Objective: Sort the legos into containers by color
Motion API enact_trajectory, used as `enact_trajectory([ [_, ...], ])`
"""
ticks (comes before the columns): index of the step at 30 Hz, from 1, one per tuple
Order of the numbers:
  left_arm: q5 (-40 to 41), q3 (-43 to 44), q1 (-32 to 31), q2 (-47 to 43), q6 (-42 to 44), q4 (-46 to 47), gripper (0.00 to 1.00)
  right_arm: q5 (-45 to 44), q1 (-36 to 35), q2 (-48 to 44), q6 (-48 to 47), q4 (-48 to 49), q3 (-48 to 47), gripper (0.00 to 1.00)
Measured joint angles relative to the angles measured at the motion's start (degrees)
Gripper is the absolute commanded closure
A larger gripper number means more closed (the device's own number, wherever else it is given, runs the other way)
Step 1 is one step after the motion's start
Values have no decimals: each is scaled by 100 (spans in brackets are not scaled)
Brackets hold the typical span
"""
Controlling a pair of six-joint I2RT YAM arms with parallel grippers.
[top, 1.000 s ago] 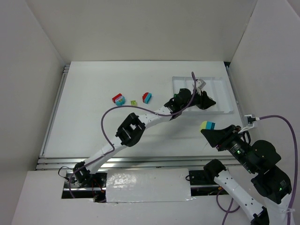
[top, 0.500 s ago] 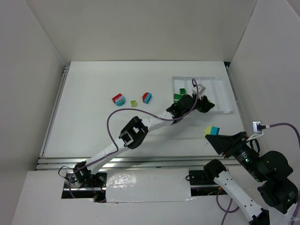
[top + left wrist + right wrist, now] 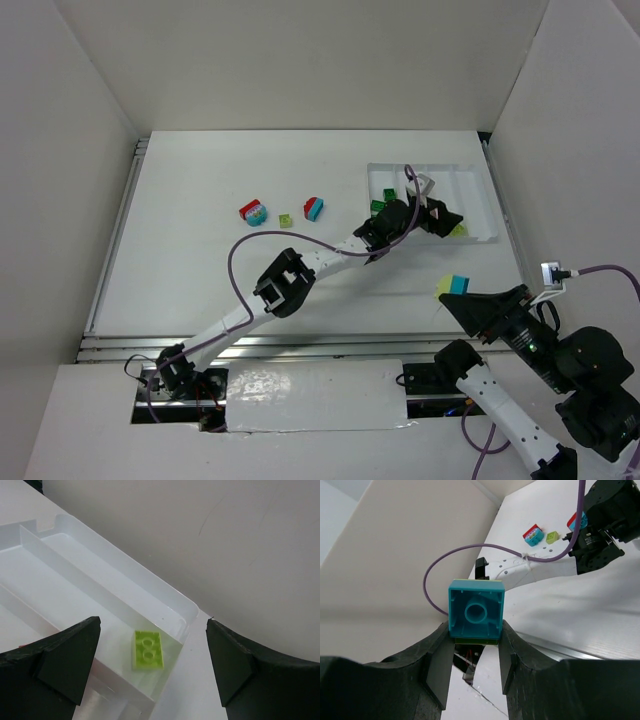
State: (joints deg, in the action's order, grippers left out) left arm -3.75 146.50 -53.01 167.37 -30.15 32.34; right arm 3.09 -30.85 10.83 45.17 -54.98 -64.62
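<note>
**Yellow-green brick is down in the tray, and the left claw has let go**

There it lies: the yellow-green brick (image 3: 148, 650) is flat on the tray floor, studs up, at the near end of its slot. It looks like the second compartment in from the right-hand wall of the tray (image 3: 60, 580). The tray sits at the far right corner of the worktop. Half a second ago the overhead view showed no brick at that spot; now it peeks out just right of the left gripper (image 3: 440, 218). That gripper's jaws stand wide apart above the brick, nothing between them. So that reads as a fresh drop, one more brick sorted.

Meanwhile the right gripper (image 3: 474, 645) has pulled back toward the near right corner, away from the tray. It is clamped snugly on the teal-on-yellow-green pair (image 3: 476, 612), held up off the worktop. That stack needs splitting before either half can be filed, I'd judge.

Out toward the middle of the worktop, two red-and-teal pairs (image 3: 253, 212) (image 3: 315, 208) and a small yellow-green piece (image 3: 286, 219) lie where they did a second ago. There is plenty left to do.

Now the blind spots:
- The left arm covers the tray's middle from overhead, so what lies in those slots cannot be told.
- Green bricks (image 3: 381, 205) show at the tray's left end, half hidden by the arm, so their count is unclear.
- The left wrist view cuts off that end altogether.
- In the right wrist view, the lower brick of the held pair shows only as a thin edge.
</note>
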Motion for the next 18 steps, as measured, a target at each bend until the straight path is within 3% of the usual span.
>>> enact_trajectory([
  [5,22,-365,0,-188,129,79,0,70,0,0,-9,0,35,100],
  [8,92,-1803,37,-1029,133,63,1,92,0,48,-76,7,44,100],
  [10,13,-2739,96,-1709,63,39,0,136,0,101,-142,48,50,100],
  [14,-337,-3606,459,-3101,-87,-103,0,286,0,179,-291,317,179,100],
  [18,-348,-4419,879,-5066,61,-424,1,586,0,385,-402,787,492,100],
])
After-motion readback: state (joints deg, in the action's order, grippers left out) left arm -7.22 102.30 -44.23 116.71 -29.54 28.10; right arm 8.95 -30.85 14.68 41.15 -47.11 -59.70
